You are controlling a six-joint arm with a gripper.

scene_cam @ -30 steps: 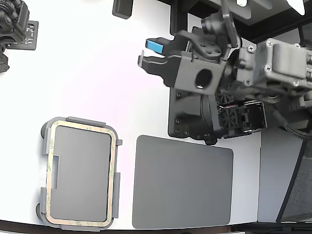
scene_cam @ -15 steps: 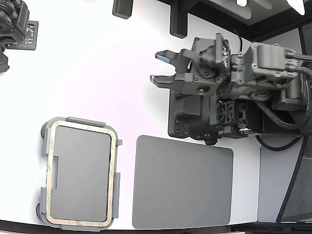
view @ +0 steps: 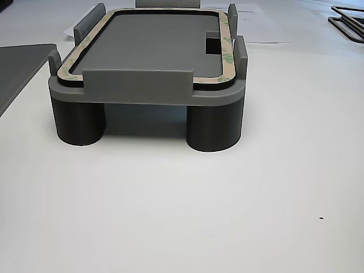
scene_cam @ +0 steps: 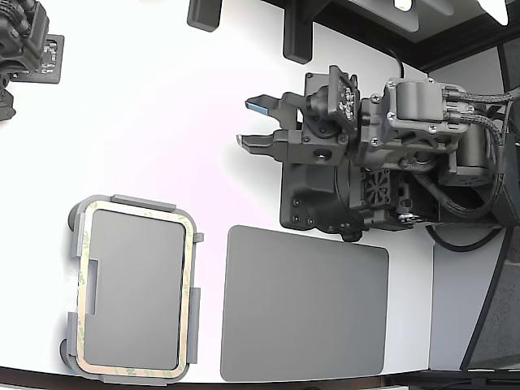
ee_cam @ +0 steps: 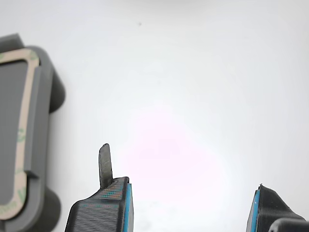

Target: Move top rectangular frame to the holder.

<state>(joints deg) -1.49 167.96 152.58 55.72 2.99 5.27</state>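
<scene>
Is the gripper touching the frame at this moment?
Apart. The exterior view shows the open gripper over bare white table, well away from the frame, which lies on the holder toward that view's lower left.

Dark grey mat (scene_cam: 305, 302) flat on white table (scene_cam: 154, 122).

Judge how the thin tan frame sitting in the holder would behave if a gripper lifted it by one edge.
The frame is a thin open-centred rim, so it would probably feel light and flex or sag somewhat. It lies flat in the holder between raised tabs, so pushing it sideways likely fails; it would need lifting.
</scene>
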